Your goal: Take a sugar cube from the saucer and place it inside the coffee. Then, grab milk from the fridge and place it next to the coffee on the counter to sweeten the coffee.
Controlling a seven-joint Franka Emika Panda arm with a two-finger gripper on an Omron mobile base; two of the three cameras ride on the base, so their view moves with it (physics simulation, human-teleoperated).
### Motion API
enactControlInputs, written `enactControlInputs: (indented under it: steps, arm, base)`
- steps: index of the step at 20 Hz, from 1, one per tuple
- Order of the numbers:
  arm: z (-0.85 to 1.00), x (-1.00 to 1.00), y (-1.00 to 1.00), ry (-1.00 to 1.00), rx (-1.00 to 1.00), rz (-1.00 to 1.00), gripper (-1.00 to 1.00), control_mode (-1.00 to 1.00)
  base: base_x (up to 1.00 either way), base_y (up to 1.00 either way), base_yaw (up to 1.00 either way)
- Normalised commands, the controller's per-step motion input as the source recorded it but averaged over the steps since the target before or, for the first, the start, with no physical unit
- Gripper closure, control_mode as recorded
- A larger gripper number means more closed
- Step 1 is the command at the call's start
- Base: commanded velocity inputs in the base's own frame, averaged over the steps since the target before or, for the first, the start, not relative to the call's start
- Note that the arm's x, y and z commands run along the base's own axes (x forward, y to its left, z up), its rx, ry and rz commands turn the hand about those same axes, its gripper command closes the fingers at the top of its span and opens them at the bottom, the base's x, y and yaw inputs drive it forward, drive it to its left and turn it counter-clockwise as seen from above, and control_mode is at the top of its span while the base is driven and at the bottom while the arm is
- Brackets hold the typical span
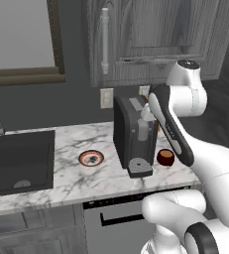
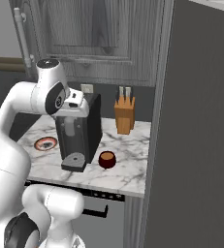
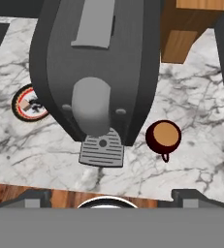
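1. The coffee [image 1: 165, 157], a rounded dark red-brown cup with a tan inside, stands on the white marble counter [image 1: 81, 183] just to the right of the coffee machine's drip tray; seen from the hand camera it [image 3: 164, 136] shows a small handle pointing toward the counter's front edge.
2. The saucer [image 1: 91, 158], orange-red at the rim with dark marks on its pale centre, lies on the counter on the other side of the black coffee machine [image 1: 132, 133], between the machine and the black sink [image 1: 18, 161]. The hand camera has it [image 3: 28, 104] partly hidden behind the machine's body.
3. The sugar cube is too small to make out on the saucer.
4. The gripper [image 2: 77, 103] hangs high above the coffee machine, looking down over it; its fingers are spread, and nothing is seen between them.
5. A wooden knife block [image 2: 124, 116] stands at the back of the counter, behind the cup and well apart from it.
6. Grey wood cabinets [image 1: 150, 34] hang above the counter.
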Motion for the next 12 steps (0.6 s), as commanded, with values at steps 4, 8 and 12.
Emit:
enactControlInputs:
  steps: [4, 8, 12]
  arm:
    - [0.0, 0.0, 0.0, 0.0, 0.0, 0.0, -1.0, -1.0]
    - [0.0, -0.09, 0.0, -0.02, 0.0, 0.01, -1.0, -1.0]
    - [0.04, -0.43, 0.37, -0.19, 0.0, 0.11, -1.0, -1.0]
  base:
    - [0.0, 0.0, 0.0]
    - [0.0, 0.0, 0.0]
    - [0.0, 0.0, 0.0]
